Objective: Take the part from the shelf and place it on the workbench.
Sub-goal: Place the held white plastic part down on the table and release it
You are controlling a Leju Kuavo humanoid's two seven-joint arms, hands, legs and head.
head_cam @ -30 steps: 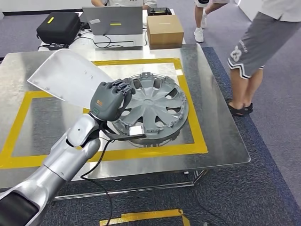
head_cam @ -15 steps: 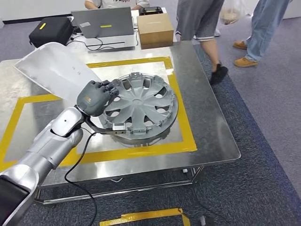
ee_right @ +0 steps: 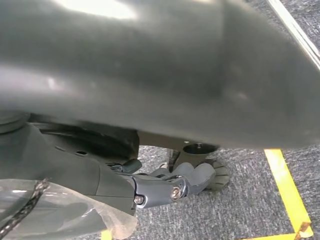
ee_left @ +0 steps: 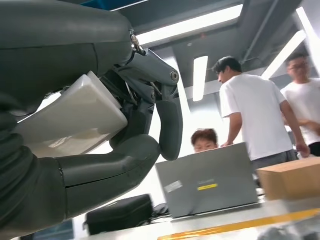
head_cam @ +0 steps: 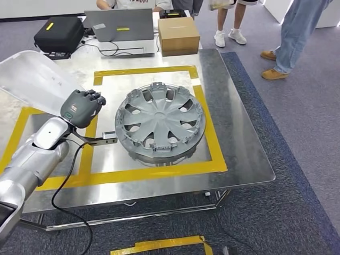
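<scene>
L hand [head_cam: 82, 106] is low over the surface [head_cam: 240, 143], on the L side of the yellow tape frame [head_cam: 160, 171]. Wheel cover [head_cam: 160, 125] lies flat inside that frame, on the R of my fingers [head_cam: 93, 96]. There's a clear gap of bare metal between them, no contact. It's round, so no long axis to line up with; nearest rim edge faces my fingertips.

L fingers aren't free. Thumb and fingers are clamped on a pale flat panel [head_cam: 32, 77], seen close in the wrist view as a white slab wedged in the grip. The panel runs from the hand up and to the L, away from the cover, with its far end over the surface's L edge.

R hand [ee_right: 181, 182] hangs over carpet by a yellow floor stripe, well off the surface. Its fingers look bent, but I can't tell if closed or on anything.

My read: cover looks like the part and is already down on the surface. L hand is the nearer one by far. If the panel is what's left to place, it needs setting down L of the cover, w/o sweeping into its rim.
</scene>
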